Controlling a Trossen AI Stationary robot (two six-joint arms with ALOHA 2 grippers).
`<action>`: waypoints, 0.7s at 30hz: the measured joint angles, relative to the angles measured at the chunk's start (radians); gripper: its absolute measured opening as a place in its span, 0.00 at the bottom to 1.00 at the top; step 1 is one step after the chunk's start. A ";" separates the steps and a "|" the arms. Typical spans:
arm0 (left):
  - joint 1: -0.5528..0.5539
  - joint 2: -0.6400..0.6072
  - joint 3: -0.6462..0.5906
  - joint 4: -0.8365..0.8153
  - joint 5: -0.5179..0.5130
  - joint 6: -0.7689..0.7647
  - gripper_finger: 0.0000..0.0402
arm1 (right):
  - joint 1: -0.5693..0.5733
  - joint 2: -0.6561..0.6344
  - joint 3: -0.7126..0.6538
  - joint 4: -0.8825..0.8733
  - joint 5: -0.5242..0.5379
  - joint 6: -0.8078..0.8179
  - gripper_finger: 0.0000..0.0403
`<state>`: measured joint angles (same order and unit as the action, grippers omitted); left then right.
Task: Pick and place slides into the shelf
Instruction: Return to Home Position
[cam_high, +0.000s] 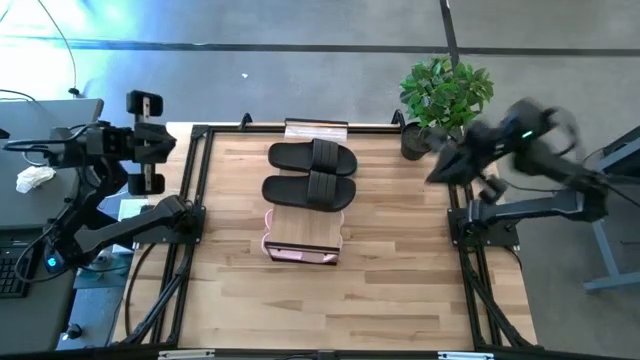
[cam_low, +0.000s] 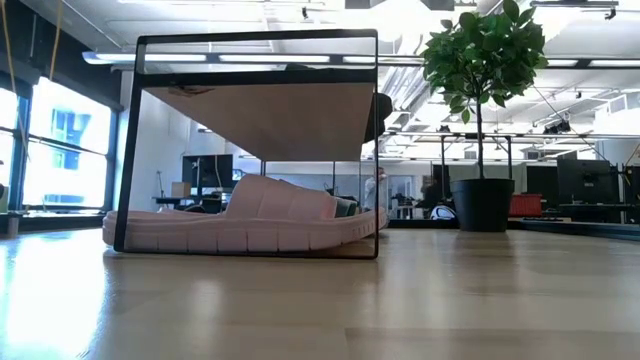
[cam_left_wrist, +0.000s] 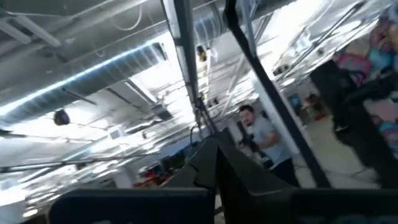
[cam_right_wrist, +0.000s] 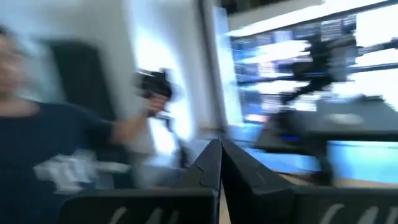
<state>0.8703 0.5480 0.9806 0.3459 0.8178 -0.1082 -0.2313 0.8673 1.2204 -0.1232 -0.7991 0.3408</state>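
Note:
The shelf (cam_high: 300, 230) stands mid-table, a light plank top on a thin black frame (cam_low: 255, 115). Two black slides (cam_high: 312, 157) (cam_high: 310, 190) lie side by side on its top. Pale pink slides sit under it on the table, showing at its near end (cam_high: 300, 256), its far end (cam_high: 316, 128) and in the low view (cam_low: 250, 225). A green slide is partly in view under the shelf. My left gripper (cam_high: 150, 140) (cam_left_wrist: 214, 163) is shut and empty beyond the table's left edge. My right gripper (cam_high: 442, 165) (cam_right_wrist: 219, 163) is shut and empty, raised near the table's far right corner.
A potted plant (cam_high: 447, 90) (cam_low: 480, 60) stands at the table's far right corner, close to my right arm. A black frame (cam_high: 200, 180) rims the table. People stand in the room beyond. Bare wood (cam_high: 380, 290) lies near and right of the shelf.

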 joint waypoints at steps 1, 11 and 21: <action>0.000 0.000 0.022 -0.034 -0.007 0.025 0.00 | -0.018 -0.009 0.073 -0.130 0.041 -0.079 0.00; 0.000 -0.049 0.365 -0.751 -0.279 0.497 0.00 | -0.050 -0.232 0.351 -0.542 0.381 -0.317 0.00; -0.001 -0.271 0.289 -0.887 -0.455 0.538 0.00 | -0.050 -0.576 -0.022 -0.277 0.466 -0.188 0.00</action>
<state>0.8692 0.2769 1.2697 -0.5413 0.3631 0.4301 -0.2813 0.2912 1.1987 -0.4000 -0.3328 0.1523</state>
